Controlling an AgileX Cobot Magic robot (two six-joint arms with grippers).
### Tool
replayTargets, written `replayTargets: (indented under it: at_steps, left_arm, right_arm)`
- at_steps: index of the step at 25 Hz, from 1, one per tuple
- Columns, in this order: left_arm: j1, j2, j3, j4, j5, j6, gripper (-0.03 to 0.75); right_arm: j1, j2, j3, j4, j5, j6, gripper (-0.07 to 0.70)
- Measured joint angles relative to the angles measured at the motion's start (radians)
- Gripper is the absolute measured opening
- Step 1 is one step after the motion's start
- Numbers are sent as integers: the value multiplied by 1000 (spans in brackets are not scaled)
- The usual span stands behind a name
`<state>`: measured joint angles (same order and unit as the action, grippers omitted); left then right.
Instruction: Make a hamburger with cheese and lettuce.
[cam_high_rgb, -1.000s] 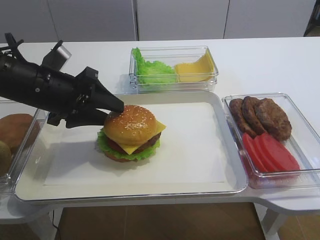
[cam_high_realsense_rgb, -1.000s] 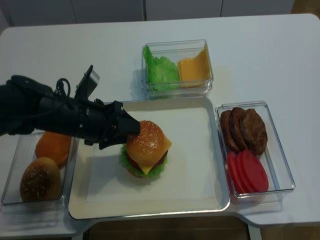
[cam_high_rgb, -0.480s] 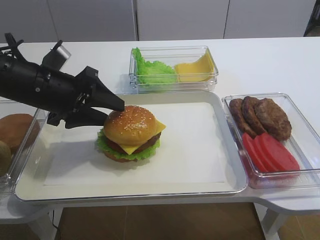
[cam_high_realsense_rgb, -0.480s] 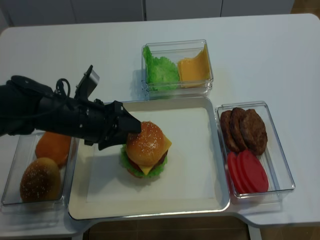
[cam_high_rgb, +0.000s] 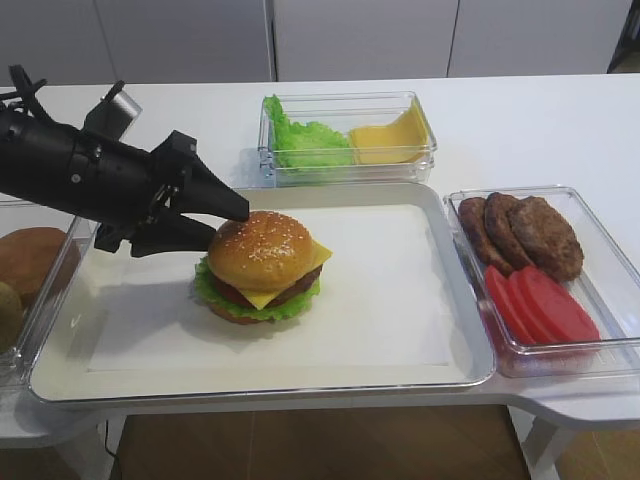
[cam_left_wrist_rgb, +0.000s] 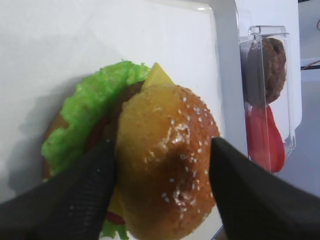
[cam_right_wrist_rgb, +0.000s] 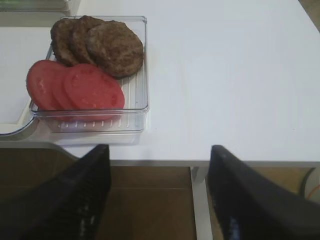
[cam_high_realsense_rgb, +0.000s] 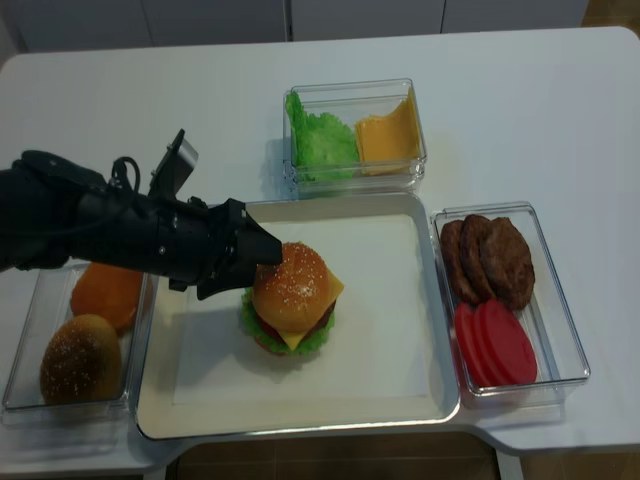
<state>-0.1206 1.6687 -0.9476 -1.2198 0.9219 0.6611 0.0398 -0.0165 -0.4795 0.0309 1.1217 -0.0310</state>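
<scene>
The hamburger (cam_high_rgb: 262, 265) (cam_high_realsense_rgb: 293, 298) stands on the white tray (cam_high_rgb: 390, 300), topped by a sesame bun (cam_left_wrist_rgb: 165, 165). A corner of the yellow cheese (cam_high_rgb: 320, 252) (cam_left_wrist_rgb: 156, 75) juts out under the bun. The lettuce (cam_high_rgb: 207, 293) (cam_left_wrist_rgb: 87, 110) frills around the patty. My left gripper (cam_high_rgb: 228, 225) (cam_high_realsense_rgb: 256, 270) (cam_left_wrist_rgb: 161, 145) is open, with its fingers on either side of the bun's left part; the bun rests on the stack. My right gripper (cam_right_wrist_rgb: 159, 148) is open and empty over the table's front edge, seen only in its wrist view.
A clear box of loose green leaves and cheese slices (cam_high_rgb: 345, 135) stands behind the tray. At right, a box of patties and tomato slices (cam_high_rgb: 530, 270) (cam_right_wrist_rgb: 95, 70). At left, a box of buns (cam_high_realsense_rgb: 80, 330) lies under my left arm.
The left jaws have spread slightly wider around the top bun. The arm has stayed at the top bun. The hamburger has stayed in place.
</scene>
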Motion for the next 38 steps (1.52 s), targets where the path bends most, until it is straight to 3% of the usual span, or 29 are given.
replayTargets:
  at_steps: [12, 20, 30, 34, 38]
  left_arm:
    - [0, 0, 0, 10, -7, -20, 444]
    - [2, 0, 0, 10, -74, 20, 556]
    - [45, -28, -22, -8, -90, 54, 567]
    - [51, -48, -89, 66, -91, 1, 566]
    - [51, -52, -164, 259, -73, -137, 554]
  right_arm:
    - [0, 0, 0, 0, 0, 0, 465]
    - [0, 0, 0, 0, 0, 2, 465]
    - [0, 0, 0, 0, 0, 2, 465]
    - [0, 0, 0, 0, 0, 2, 465]
    - [0, 0, 0, 0, 0, 2, 465]
